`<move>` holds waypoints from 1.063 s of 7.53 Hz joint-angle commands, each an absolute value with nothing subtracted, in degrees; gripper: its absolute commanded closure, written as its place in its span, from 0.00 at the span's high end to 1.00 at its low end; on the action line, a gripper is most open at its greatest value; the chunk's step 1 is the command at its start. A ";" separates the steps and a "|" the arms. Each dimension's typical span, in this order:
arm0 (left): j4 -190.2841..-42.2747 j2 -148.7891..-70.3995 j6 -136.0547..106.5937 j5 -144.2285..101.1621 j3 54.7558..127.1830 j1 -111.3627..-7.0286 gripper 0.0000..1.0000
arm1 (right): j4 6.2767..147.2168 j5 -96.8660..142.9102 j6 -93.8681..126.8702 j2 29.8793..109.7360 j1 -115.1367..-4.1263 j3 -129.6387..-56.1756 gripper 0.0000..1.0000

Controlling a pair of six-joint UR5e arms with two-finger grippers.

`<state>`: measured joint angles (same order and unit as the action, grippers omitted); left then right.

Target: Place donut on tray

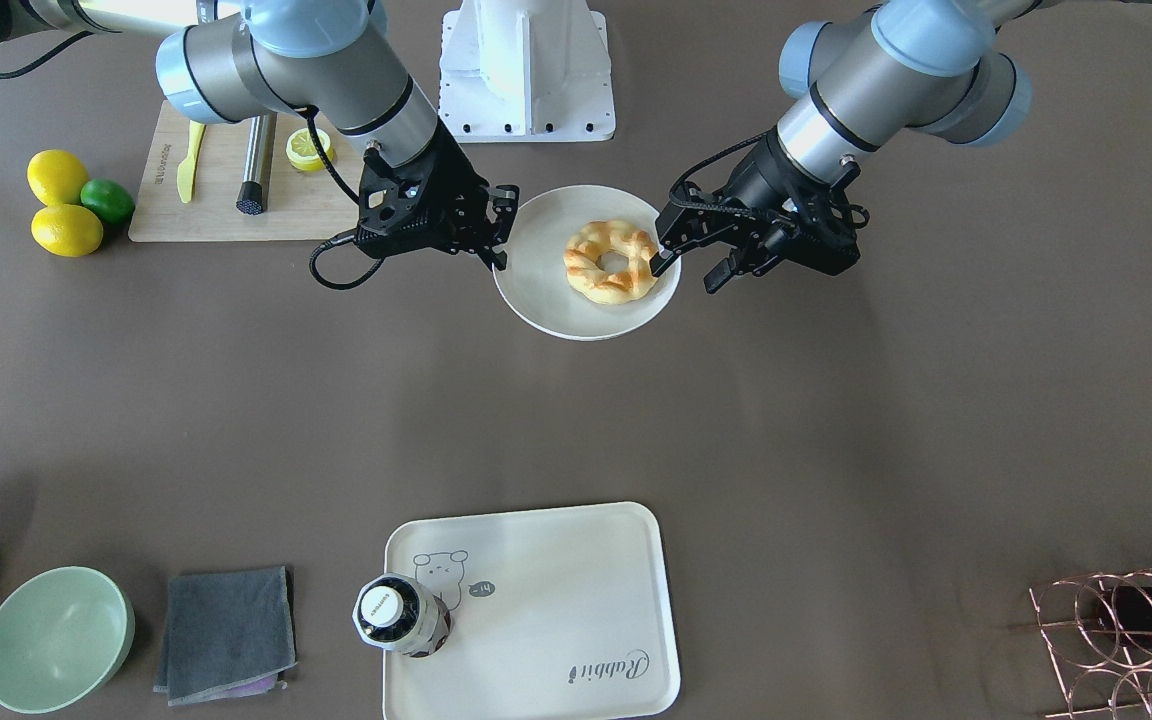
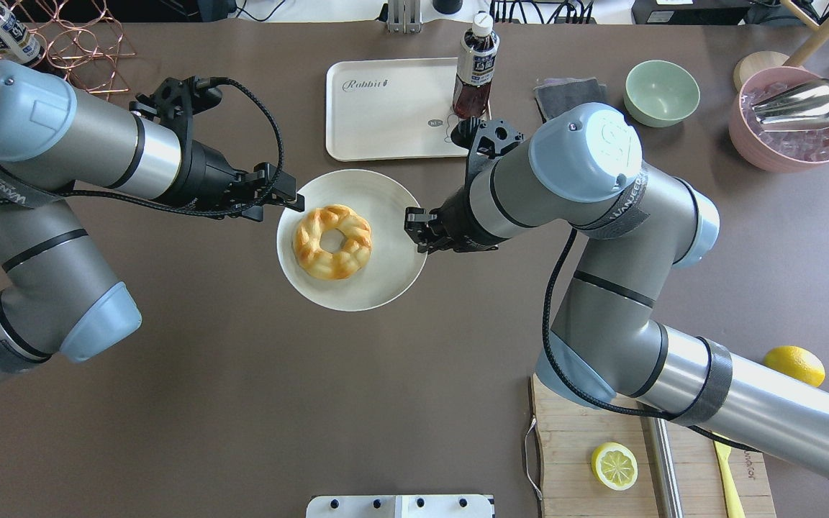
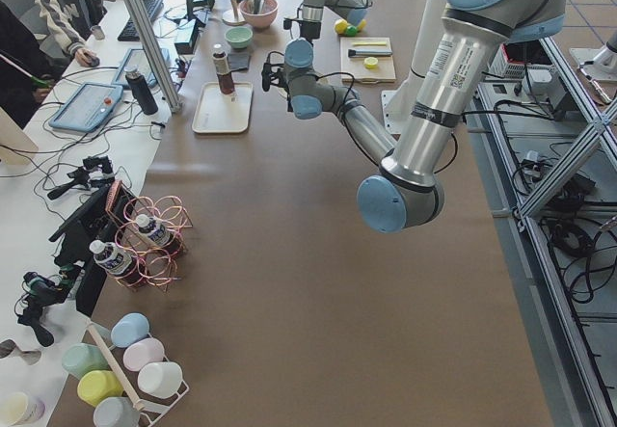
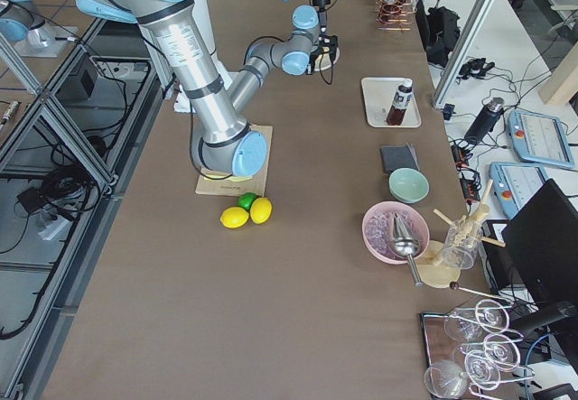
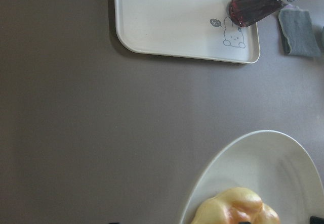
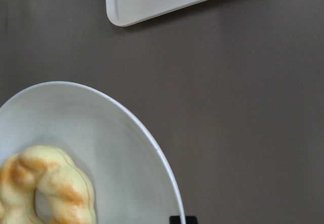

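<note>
Donut (image 2: 332,241) one, plate (image 2: 386,205) one, tray (image 2: 386,108) one

Overhead and front-facing cameras look down from opposite sides. Side cameras view along the table (image 3: 289,253) from afar. Wrist cameras look down closely; both show plate (image 5: 263,158) and tray (image 5: 172,16).

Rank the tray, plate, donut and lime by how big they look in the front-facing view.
Largest first: tray, plate, donut, lime. The tray seems to sit nearer that camera, which may exaggerate its lead.
</note>
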<state>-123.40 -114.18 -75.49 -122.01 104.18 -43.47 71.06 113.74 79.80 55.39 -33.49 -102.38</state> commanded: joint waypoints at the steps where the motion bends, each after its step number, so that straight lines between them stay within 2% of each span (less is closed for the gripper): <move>1: -123.40 -114.17 -75.50 -122.08 104.15 -43.33 0.43 | 71.02 113.82 79.80 55.37 -33.49 -102.57 0.00; 6: -123.31 -114.08 -75.50 -121.90 104.24 -42.71 0.40 | 71.02 113.82 79.80 55.28 -33.49 -102.66 0.00; 7: -123.22 -114.08 -75.50 -121.99 104.41 -42.71 0.28 | 70.93 113.82 79.80 55.28 -33.57 -102.74 0.00; 8: -123.22 -114.08 -75.50 -121.91 104.41 -42.71 0.00 | 70.93 113.82 79.80 55.28 -33.66 -102.74 0.00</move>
